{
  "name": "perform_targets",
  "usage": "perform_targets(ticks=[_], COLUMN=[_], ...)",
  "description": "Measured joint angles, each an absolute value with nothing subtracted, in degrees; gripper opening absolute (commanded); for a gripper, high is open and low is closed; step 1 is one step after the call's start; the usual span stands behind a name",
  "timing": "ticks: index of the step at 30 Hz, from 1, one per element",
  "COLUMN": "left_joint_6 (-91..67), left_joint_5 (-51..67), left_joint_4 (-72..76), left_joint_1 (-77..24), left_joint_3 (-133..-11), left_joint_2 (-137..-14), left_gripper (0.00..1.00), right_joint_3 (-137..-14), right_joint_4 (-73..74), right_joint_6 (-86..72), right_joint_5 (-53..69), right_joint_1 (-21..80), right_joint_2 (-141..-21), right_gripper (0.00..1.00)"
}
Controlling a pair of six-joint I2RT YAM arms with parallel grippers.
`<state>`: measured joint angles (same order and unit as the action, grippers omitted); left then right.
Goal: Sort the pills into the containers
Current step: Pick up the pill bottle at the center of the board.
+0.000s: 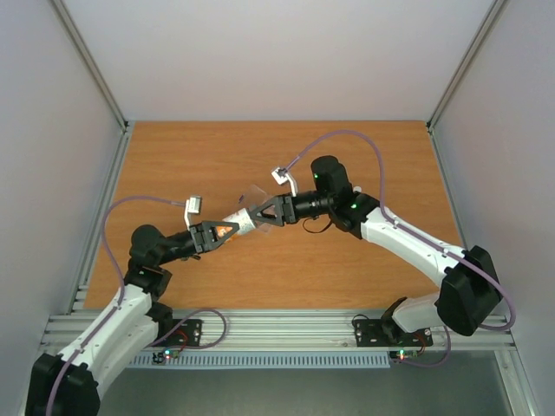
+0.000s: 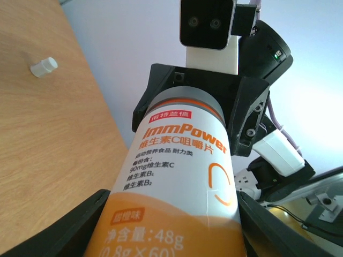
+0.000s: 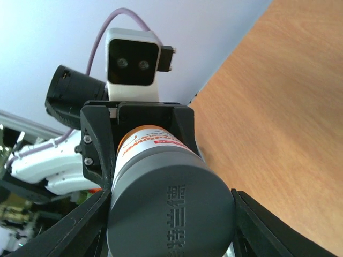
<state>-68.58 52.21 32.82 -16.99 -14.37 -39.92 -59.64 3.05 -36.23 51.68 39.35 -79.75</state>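
The left end effector [image 1: 223, 231] is clamping the bottle [image 2: 182, 176], the right end effector [image 1: 263, 215] is gripping its grey cap [image 3: 170, 214]; a small white piece [image 2: 44, 66] is lying on the table [image 1: 373, 165].

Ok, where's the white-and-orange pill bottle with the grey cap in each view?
Top external: the white-and-orange plastic pill bottle sits mid-picture, bridging the left tool and the right tool.
Left wrist: it fills the lower centre, cap end pointing away.
Right wrist: lower centre, grey cap facing the camera, label behind.
Shared landmark: the orange-brown wooden tabletop.
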Motion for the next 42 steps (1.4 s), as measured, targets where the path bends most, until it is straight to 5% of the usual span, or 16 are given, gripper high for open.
perform_targets(ticks=[25, 29, 37, 42], left_joint_6=[-85.97, -86.65, -82.02, -74.83], left_joint_5=[61.76, 62.94, 63.16, 61.76], left_joint_4=[52.75, 52.82, 43.79, 35.73], left_joint_1=[-16.69, -16.71, -16.58, -16.58], left_joint_3=[-20.16, -21.98, -27.05, -30.87], left_joint_2=[-53.08, -54.3, -54.37, -53.47], left_gripper=[0.43, 0.43, 0.42, 0.4], right_joint_3=[-63.92, -63.94, -64.66, -64.79], right_joint_4=[13.8, 14.39, 15.55, 16.16], right_joint_6=[-6.31, -3.66, -1.32, -3.36], right_joint_5=[47.9, 46.33, 45.19, 46.96], right_joint_1=[39.03, 39.2, 39.4, 38.65], right_joint_2=[-72.9, -71.64, -71.96, -73.84], right_gripper=[0.27, 0.41, 0.92, 0.95])
